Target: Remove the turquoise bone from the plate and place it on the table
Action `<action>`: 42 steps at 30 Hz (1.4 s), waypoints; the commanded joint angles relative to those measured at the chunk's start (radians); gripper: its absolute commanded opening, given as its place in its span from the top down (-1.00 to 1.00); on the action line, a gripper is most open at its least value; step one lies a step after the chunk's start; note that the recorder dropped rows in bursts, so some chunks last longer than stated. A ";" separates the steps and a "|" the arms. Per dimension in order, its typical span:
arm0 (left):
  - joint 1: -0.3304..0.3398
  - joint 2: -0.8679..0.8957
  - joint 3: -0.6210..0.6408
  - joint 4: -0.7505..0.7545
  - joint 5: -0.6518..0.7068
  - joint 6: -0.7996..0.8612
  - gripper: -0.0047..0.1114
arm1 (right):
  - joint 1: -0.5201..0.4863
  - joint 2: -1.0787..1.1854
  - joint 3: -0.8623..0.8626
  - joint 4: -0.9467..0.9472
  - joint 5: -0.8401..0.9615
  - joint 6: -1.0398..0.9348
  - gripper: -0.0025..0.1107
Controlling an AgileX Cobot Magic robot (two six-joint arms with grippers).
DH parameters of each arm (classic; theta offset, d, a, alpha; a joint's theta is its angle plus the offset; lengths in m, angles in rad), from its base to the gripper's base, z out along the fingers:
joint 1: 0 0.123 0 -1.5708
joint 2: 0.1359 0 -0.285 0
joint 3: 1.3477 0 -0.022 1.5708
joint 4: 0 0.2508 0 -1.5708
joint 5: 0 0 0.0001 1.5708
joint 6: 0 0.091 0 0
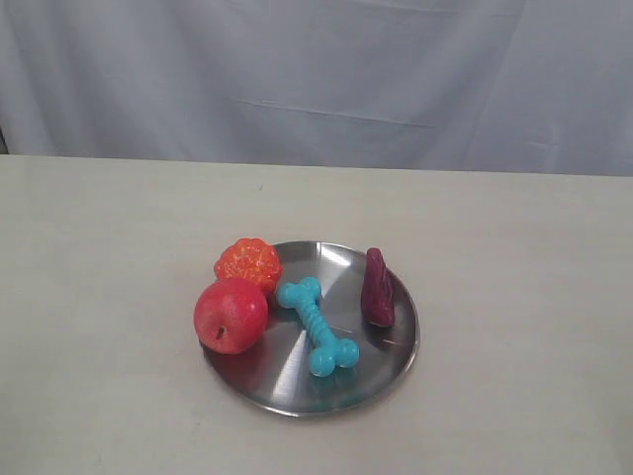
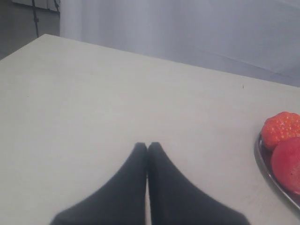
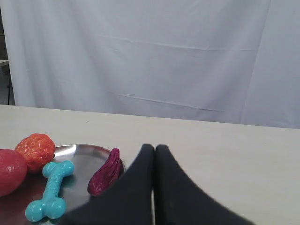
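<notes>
The turquoise bone (image 1: 317, 326) lies in the middle of the steel plate (image 1: 297, 396), and it also shows in the right wrist view (image 3: 50, 190) on the plate (image 3: 75, 152). Neither arm appears in the exterior view. My left gripper (image 2: 147, 146) is shut and empty over bare table (image 2: 117, 93), off to the side of the plate's rim (image 2: 269, 176). My right gripper (image 3: 154, 148) is shut and empty as well, beside the plate and apart from the bone.
On the plate with the bone are a red apple (image 1: 230, 315), an orange bumpy ball (image 1: 248, 264) and a dark purple ridged object (image 1: 377, 288). A white curtain (image 1: 316, 79) hangs behind the beige table (image 1: 514, 277).
</notes>
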 commanded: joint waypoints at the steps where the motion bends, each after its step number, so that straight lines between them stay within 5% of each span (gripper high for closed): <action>1: -0.005 -0.001 0.003 0.003 -0.005 -0.002 0.92 | -0.004 -0.006 0.002 0.000 -0.098 0.032 0.96; 6: -0.005 -0.001 0.003 0.003 -0.005 -0.002 0.92 | -0.004 -0.006 0.002 0.085 -0.196 0.238 0.96; 20: -0.005 -0.001 0.003 0.003 -0.005 -0.002 0.92 | -0.004 0.029 -0.093 0.085 -0.029 0.246 0.96; 37: -0.005 -0.001 0.003 0.003 -0.005 -0.002 0.92 | -0.004 0.812 -0.972 0.238 0.791 -0.008 0.96; 42: -0.005 -0.001 0.003 0.003 -0.005 -0.002 0.92 | 0.092 1.058 -1.184 0.197 0.931 -0.008 0.96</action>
